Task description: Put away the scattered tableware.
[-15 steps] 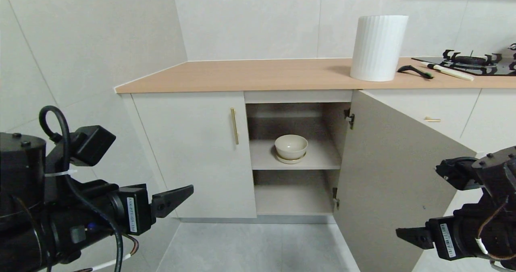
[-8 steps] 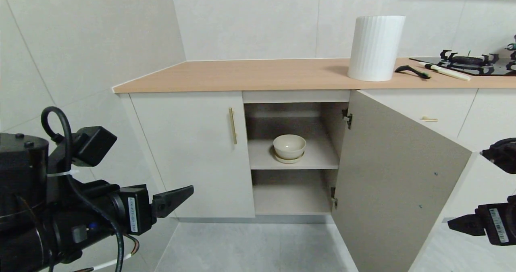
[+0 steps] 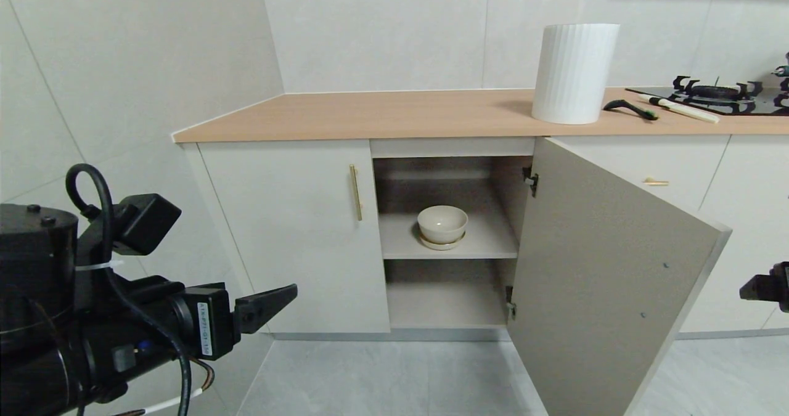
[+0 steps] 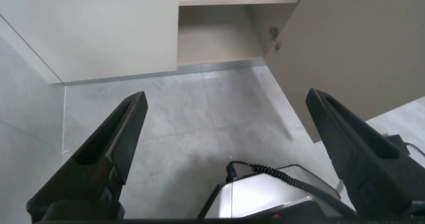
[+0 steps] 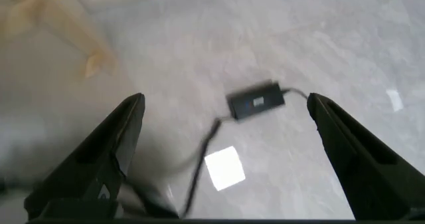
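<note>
Just now we swung our right gripper [image 3: 763,288] to the right edge, clear of the open cabinet door [image 3: 604,262]; bowl [image 3: 442,222] sat stowed centre-frame on its shelf [image 3: 490,238]. Left gripper [image 4: 226,101], right alike: jaws spread, empty.

The desk [image 3: 382,114] is a warm, light wood tone. On the desk stands a white cylinder [image 3: 574,74] with fine vertical ribs, with a black-handled utensil [image 3: 630,108] and a cream one [image 3: 685,111] with a black band. Below the desk, the cabinet door [image 3: 296,231] is off-white with a brass handle [image 3: 355,192], and a cream bowl [image 3: 442,222] sits on a matching saucer [image 3: 441,244]. The left tool [image 4: 226,96] and right tool [image 5: 224,98] are black.
</note>
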Motion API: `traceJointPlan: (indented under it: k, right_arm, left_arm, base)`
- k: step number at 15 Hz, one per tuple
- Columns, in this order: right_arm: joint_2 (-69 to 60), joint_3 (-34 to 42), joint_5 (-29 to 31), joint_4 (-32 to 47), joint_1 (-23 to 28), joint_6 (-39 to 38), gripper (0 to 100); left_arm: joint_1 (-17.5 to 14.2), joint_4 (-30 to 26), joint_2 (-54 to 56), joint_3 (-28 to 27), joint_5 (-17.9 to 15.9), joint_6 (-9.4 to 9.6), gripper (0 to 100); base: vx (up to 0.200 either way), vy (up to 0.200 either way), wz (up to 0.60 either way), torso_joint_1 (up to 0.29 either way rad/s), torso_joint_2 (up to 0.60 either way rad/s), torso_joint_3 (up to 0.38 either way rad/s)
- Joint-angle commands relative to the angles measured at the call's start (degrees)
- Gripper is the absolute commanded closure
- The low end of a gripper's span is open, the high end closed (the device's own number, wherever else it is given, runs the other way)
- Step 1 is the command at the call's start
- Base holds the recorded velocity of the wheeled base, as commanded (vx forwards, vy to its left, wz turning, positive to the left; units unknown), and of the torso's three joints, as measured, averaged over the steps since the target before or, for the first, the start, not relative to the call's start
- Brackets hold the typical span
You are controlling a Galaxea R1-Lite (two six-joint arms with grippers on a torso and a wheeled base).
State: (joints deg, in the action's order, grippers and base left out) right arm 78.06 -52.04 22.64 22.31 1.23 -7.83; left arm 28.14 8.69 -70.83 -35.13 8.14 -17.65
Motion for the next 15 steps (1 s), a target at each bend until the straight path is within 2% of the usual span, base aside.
traceJointPlan:
  k: [1, 3, 11, 13, 15]
  right_arm:
    - [5.3, 0.2, -0.3, -2.0, 1.1, -0.7, 0]
    - [8.2, 0.2, -0.3, -5.5, 1.1, -4.4, 0]
    - [15.5, 0.8, -1.0, -12.6, -2.3, -9.4, 0]
    - [15.3, 0.9, -3.8, -12.7, -6.3, -10.5, 0]
    - [15.5, 0.8, -4.0, -12.7, -10.5, -11.3, 0]
  left_arm:
    - [0.0, 0.0, 0.0, 0.0, 0.0, -0.01, 0]
    - [0.0, 0.0, 0.0, 0.0, 0.0, -0.01, 0]
    - [0.0, 0.0, 0.3, -0.1, 0.0, -0.01, 0]
    - [0.0, 0.0, 0.2, -0.3, 0.0, -0.10, 0]
    - [0.0, 0.0, 0.1, -0.4, 0.0, -0.10, 0]
  base:
    - [0.000, 0.000, 0.00, 0.000, 0.00, 0.000]
    - [0.000, 0.000, 0.00, 0.000, 0.00, 0.000]
    - [0.000, 0.000, 0.00, 0.000, 0.00, 0.000]
    - [0.000, 0.000, 0.00, 0.000, 0.00, 0.000]
    - [0.000, 0.000, 0.00, 0.000, 0.00, 0.000]
